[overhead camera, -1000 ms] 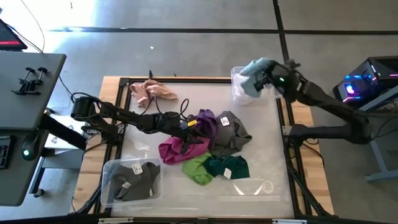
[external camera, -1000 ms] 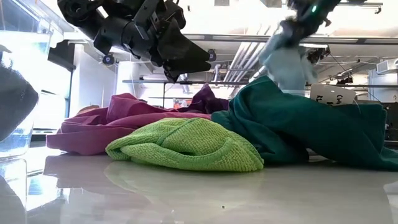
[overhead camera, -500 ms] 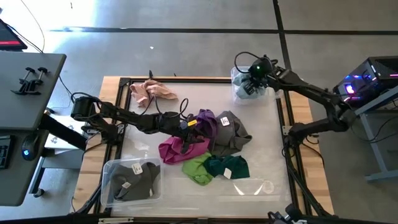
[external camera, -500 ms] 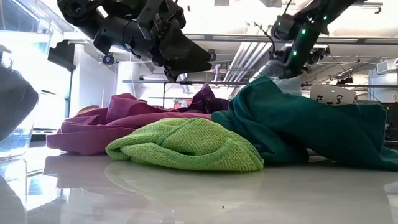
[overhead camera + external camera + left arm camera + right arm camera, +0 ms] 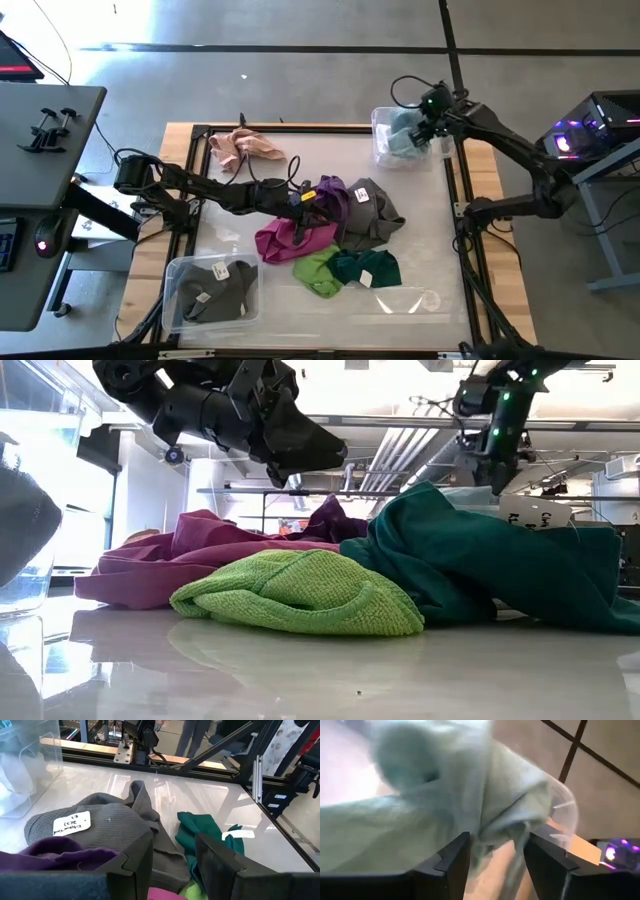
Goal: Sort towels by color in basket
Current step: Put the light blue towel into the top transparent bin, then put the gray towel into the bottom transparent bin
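Table (image 5: 420,220), white top, wood edges. 2 clear bins: one at the near left corner (image 5: 180,275) with grey towels (image 5: 215,290), one at the far right corner (image 5: 380,125) with the pale teal towel (image 5: 403,138). Centre pile: grey towel (image 5: 375,212), magenta towel (image 5: 290,240), purple towel (image 5: 335,198), dark green towel (image 5: 365,268), lime green towel (image 5: 317,272). Peach-pink towel (image 5: 245,148) lies apart, far left. Left gripper (image 5: 312,203) hovers over the pile at the purple towel, fingers parted, nothing held. Right gripper (image 5: 430,125) above the far right bin, fingers spread, pale teal towel just beyond them.
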Robot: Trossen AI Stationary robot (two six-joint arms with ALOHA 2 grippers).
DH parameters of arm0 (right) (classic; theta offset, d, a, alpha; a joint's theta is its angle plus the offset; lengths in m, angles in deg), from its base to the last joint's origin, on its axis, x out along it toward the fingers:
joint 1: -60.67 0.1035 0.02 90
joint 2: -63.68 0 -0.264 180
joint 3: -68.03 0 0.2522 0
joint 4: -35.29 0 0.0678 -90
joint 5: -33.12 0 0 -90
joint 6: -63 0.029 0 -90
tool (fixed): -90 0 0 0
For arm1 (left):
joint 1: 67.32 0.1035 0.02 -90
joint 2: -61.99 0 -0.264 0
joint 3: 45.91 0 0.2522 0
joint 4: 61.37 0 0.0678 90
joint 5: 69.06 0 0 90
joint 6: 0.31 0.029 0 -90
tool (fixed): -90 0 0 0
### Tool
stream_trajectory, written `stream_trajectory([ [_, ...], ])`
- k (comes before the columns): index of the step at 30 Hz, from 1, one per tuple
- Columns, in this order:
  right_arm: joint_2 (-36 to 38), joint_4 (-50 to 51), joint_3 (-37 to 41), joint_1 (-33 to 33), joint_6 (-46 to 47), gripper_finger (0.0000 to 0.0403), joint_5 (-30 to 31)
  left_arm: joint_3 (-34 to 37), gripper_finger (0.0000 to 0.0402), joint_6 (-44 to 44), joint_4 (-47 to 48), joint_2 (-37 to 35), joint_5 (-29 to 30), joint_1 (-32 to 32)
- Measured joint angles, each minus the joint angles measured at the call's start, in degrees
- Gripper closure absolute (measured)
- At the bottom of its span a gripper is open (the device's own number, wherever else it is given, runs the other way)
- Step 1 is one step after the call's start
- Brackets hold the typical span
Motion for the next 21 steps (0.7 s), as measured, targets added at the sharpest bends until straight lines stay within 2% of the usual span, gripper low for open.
stream_trajectory([
  [3, 2.0, -0.4, 0.0, 1.4, -0.6, 0.0228, -2.6, 0.0, 0.0271, 0.0, -0.4, 0.0, 0.2, 0.0],
  [7, 5.0, -1.9, 0.0, 4.1, -0.5, 0.0236, -2.9, 0.0, 0.0271, 0.0, -0.4, 0.0, 1.5, -0.2],
  [9, 6.9, -5.1, 0.9, 6.6, -3.7, 0.024, -3.0, 0.0, 0.0271, 0.0, -0.4, 0.0, 2.9, -0.4],
  [12, 11.0, -12.5, 4.9, 11.3, -7.4, 0.0245, -6.3, 0.0, 0.0271, 0.0, -0.4, 0.0, 4.9, -0.4],
  [16, 16.8, -21.0, 11.9, 19.5, -7.5, 0.0247, -9.6, 0.0, 0.0271, 0.0, -0.4, 0.0, 6.2, -0.4],
  [21, 21.1, -33.6, 23.1, 33.9, -6.5, 0.0248, -10.6, 0.0, 0.0271, 1.5, -1.4, 0.0, 6.3, -0.7],
])
